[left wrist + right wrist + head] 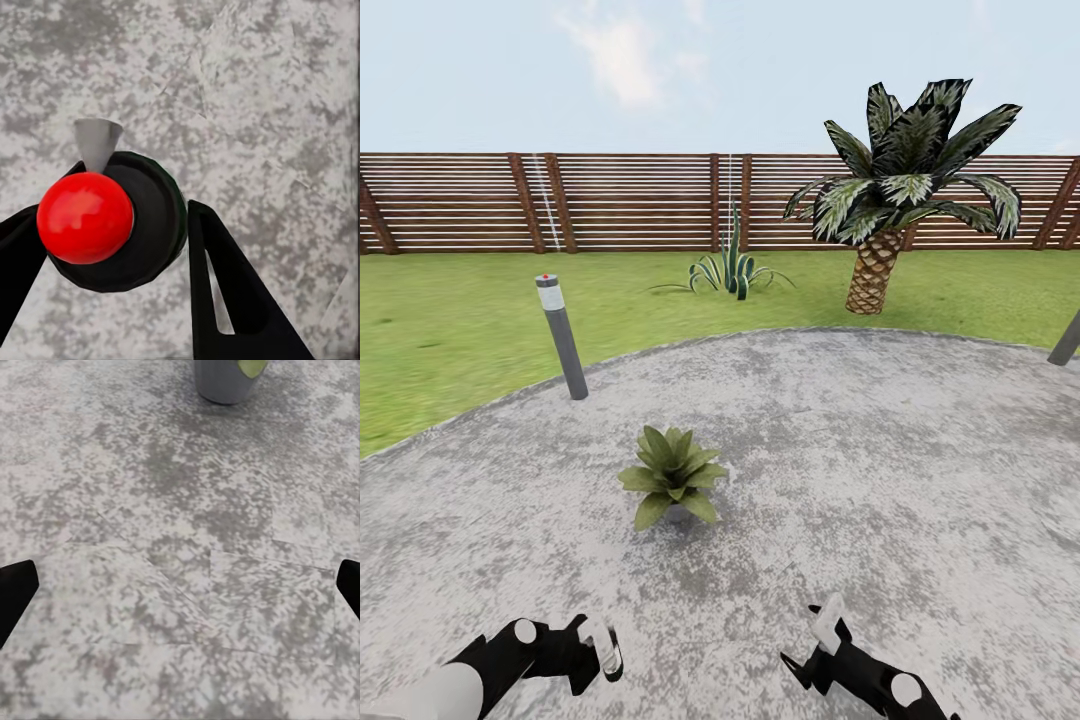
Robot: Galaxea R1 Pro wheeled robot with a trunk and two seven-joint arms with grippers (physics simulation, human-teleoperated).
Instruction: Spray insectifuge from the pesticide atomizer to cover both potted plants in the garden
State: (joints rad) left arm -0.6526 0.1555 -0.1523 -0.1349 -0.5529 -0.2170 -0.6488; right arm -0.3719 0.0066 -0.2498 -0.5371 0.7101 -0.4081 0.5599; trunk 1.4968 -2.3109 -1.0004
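Note:
One potted plant (672, 475), a low green rosette, stands on the round grey patio (880, 460) just ahead of me. Its grey pot (223, 379) appears in the right wrist view, beyond the open right gripper (180, 592), whose black fingertips sit far apart. In the head view that right gripper (820, 640) hangs low at the near right. My left gripper (598, 650) is at the near left, shut on the pesticide atomizer (150, 225). From the left wrist the atomizer is a dark round bottle with a red top and a grey nozzle, held between the two black fingers (225, 292).
A grey bollard light (561, 336) stands at the patio's left edge, and another post (1065, 340) at the right. On the lawn (450, 320) behind are a spiky agave (732, 270) and a palm (890, 200), in front of the brown slatted fence (630, 200).

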